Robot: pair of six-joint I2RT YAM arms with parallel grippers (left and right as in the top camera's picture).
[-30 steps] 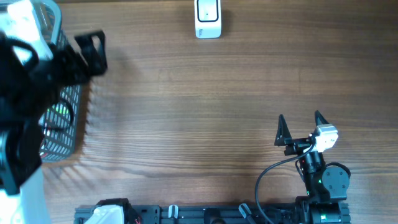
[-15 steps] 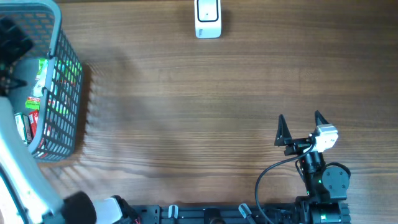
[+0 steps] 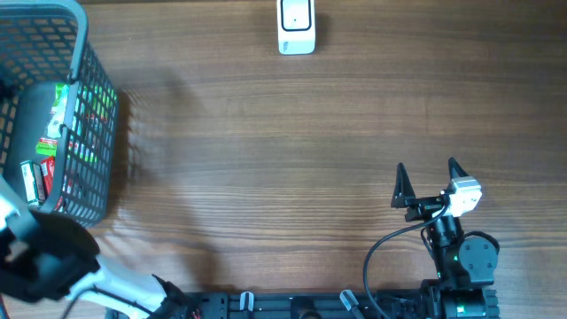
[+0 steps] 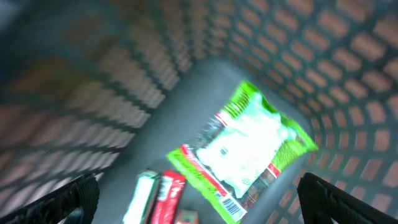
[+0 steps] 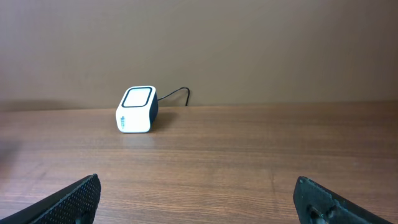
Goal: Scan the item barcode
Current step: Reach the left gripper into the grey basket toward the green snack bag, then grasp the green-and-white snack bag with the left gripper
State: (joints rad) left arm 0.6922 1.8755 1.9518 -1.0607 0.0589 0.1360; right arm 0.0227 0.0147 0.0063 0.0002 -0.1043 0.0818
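A grey mesh basket (image 3: 97, 115) stands at the table's far left and holds a green snack packet (image 3: 66, 115) and small red packs. In the left wrist view the green packet (image 4: 249, 143) lies on the basket floor with a barcode (image 4: 231, 207) at its lower edge. Beside it lie a red pack (image 4: 166, 199) and a white-green pack (image 4: 142, 198). My left gripper (image 4: 199, 208) hangs open above them, holding nothing. The white scanner (image 3: 296, 27) sits at the far centre edge. My right gripper (image 3: 431, 182) rests open near the front right and faces the scanner (image 5: 137, 110).
The left arm's dark body (image 3: 40, 261) fills the front left corner beside the basket. A cable (image 5: 177, 93) runs from the scanner to the wall behind. The arms' base rail (image 3: 292, 306) lines the front edge.
The left arm swung off the basket's top toward the front left corner, uncovering the packets inside. Its jaws stayed wide. The right arm has not moved.
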